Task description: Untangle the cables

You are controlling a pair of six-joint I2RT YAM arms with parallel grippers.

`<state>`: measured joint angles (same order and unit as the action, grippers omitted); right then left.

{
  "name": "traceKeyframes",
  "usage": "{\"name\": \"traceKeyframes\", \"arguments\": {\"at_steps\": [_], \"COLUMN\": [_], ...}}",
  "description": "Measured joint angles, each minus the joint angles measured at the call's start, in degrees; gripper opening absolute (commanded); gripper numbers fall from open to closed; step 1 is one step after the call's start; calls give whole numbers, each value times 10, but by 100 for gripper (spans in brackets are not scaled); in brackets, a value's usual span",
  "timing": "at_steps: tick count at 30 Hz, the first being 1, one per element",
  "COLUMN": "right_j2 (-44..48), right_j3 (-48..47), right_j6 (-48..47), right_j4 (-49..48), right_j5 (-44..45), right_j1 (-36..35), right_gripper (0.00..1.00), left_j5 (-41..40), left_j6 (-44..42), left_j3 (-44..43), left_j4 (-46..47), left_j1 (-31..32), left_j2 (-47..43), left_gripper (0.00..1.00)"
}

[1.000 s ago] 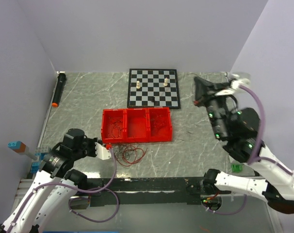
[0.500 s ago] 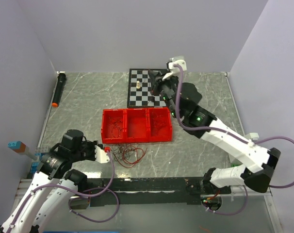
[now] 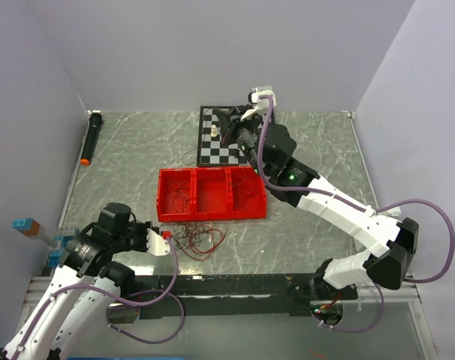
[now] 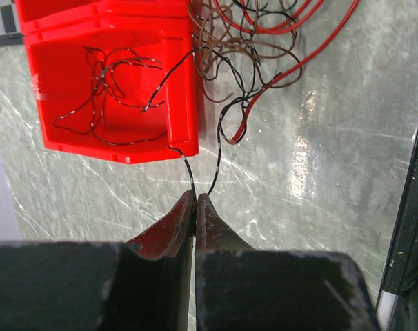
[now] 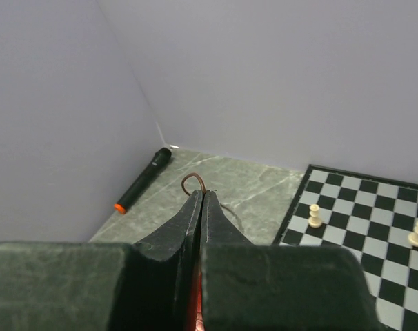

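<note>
**Fig. Both arms pinching strands of the cables [image 3: 201,238].**
The left arm is folded low at the near edge. The left claw [image 4: 195,198] is pressed together on a thin dark strand that leads to the wiry red and brown tangle. The tangle lies on the marbled table [image 3: 122,165], just in front of the red plastic tray [image 3: 212,217]. The right arm reaches far over the chessboard [image 3: 209,154], with the right claw [image 5: 201,196] closed on a brown wire loop.
</note>
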<state>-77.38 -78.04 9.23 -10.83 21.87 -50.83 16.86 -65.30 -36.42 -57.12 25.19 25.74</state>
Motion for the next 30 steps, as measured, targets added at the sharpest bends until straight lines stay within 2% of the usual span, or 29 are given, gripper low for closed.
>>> {"name": "traceKeyframes", "arguments": {"at_steps": [16, 22, 30], "right_j2": [-48, -34, 30], "right_j3": [19, 97, 233], "right_j6": [45, 54, 61], "right_j4": [-38, -46, -44], "right_j5": [-31, -24, 21], "right_j1": [4, 13, 14], "right_gripper": [0, 0, 0], "left_j5": [-13, -14, -17], "left_j6": [-13, -13, -14], "left_j3": [7, 11, 11], "left_j4": [-6, -7, -7], "left_j1": [0, 0, 0], "left_j2": [0, 0, 0], "left_gripper": [6, 6, 6]}}
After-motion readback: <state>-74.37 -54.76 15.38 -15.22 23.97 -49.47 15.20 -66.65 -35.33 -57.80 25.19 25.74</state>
